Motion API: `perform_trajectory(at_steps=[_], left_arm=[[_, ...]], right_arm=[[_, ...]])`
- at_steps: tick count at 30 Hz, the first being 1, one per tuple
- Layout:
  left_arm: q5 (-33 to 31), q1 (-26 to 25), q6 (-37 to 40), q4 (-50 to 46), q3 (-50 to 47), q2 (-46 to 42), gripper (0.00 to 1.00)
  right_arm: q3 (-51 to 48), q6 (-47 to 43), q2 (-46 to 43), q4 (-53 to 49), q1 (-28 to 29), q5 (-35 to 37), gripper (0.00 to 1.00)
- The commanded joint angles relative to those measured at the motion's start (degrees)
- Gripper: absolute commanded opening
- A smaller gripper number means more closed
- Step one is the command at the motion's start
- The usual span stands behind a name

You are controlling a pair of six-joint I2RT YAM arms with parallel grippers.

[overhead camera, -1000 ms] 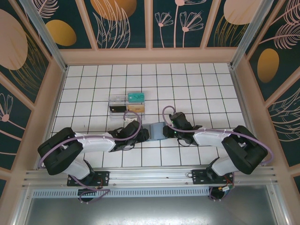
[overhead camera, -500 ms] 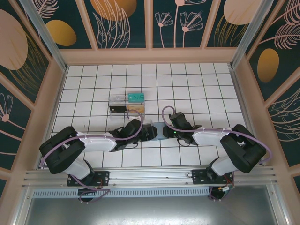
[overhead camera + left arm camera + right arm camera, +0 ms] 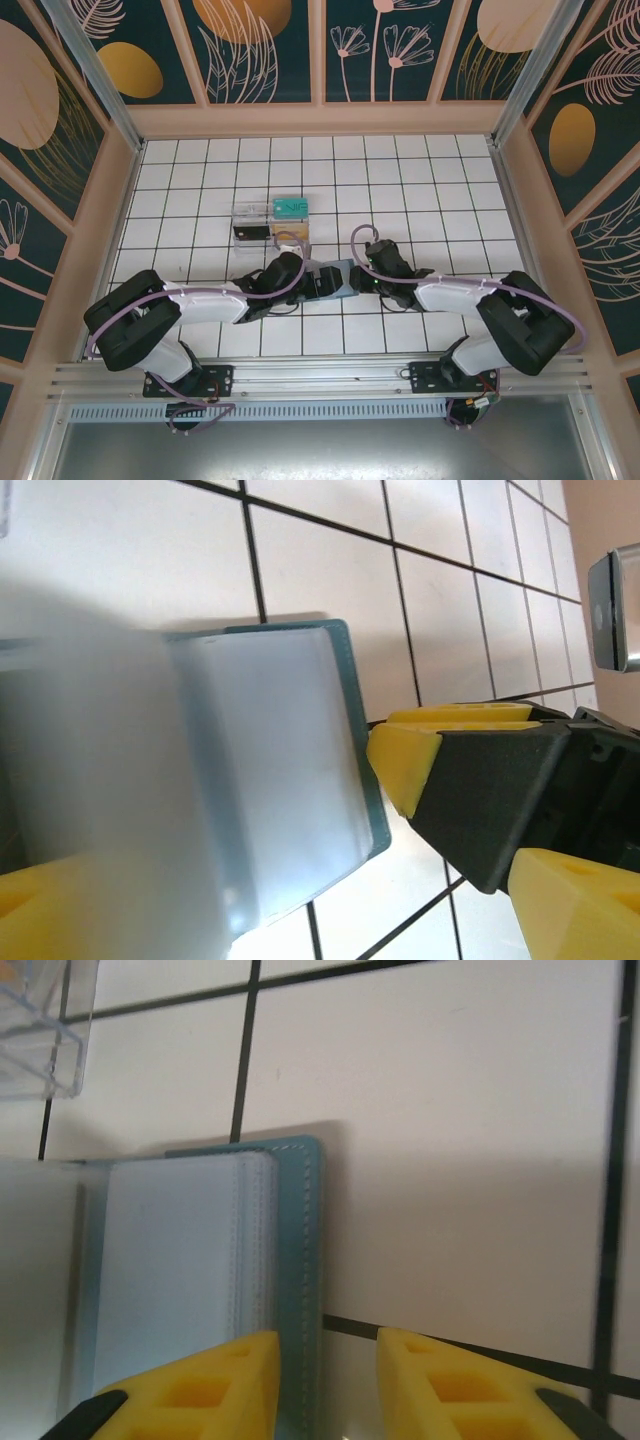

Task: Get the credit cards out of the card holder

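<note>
**If loose, it slides**

While the slate-blue soft bifold card holder (image 3: 338,272) lies toward 6 o'clock on the white tiled tabletop (image 3: 430,180), left fingers (image 3: 30,910) gape wide; right fingers (image 3: 200,1390) narrowly straddle its 3 o'clock edge, grip unclear; tugging could drag it.

One card holder (image 3: 338,278), one clear box (image 3: 249,213), three cards (image 3: 288,208)

Looks down on card holder (image 3: 290,770), flat on white tiles (image 3: 320,570); finds right gripper (image 3: 395,740) touching its 3 o'clock edge; shows left gripper (image 3: 300,920) spread wide, fingers at 4 and 8 o'clock.
</note>
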Motion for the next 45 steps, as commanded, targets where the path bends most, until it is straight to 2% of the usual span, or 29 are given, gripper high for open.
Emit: perform_trajectory(at_steps=[1,7,18,20,23,26,30,34,39,45], left_arm=[[-0.59,0.17,1.20,1.22,1.13,-0.22,0.95],[-0.57,0.17,0.96,4.00,-0.96,-2.12,0.91],[7.64,-0.04,-0.37,13.00,6.22,9.04,0.82],[8.11,-0.04,-1.01,13.67,6.12,9.81,0.74],[5.07,-0.01,-1.33,11.73,4.34,7.81,0.68],[0.02,0.66,-1.18,5.83,1.57,3.43,0.56],[-2.81,1.83,-0.56,1.89,-2.71,-2.05,0.50],[-2.33,2.01,0.57,2.69,-4.16,-3.37,0.50],[2.36,2.02,1.57,6.31,0.81,2.73,0.50],[7.64,1.77,-0.21,11.87,5.27,10.02,0.49]], right_arm=[[-1.74,2.07,-4.65,-0.08,-1.40,3.26,0.33],[-2.27,0.88,-9.74,-1.48,-2.08,3.85,0.35],[-3.48,2.56,-11.79,-3.10,-2.39,4.51,0.35],[-3.67,2.43,-12.28,-3.05,-2.49,3.80,0.35],[-3.26,1.56,-12.35,-2.02,-2.48,2.00,0.35],[-2.08,1.13,-11.59,-0.61,-2.26,-2.08,0.35],[0.93,0.37,-9.42,-0.06,-0.79,-3.70,0.35],[3.23,0.06,-6.51,-0.42,0.22,-3.36,0.35],[4.07,0.41,-5.65,-1.42,0.68,-2.88,0.34],[1.95,1.35,-9.54,-4.34,0.09,1.25,0.35]])
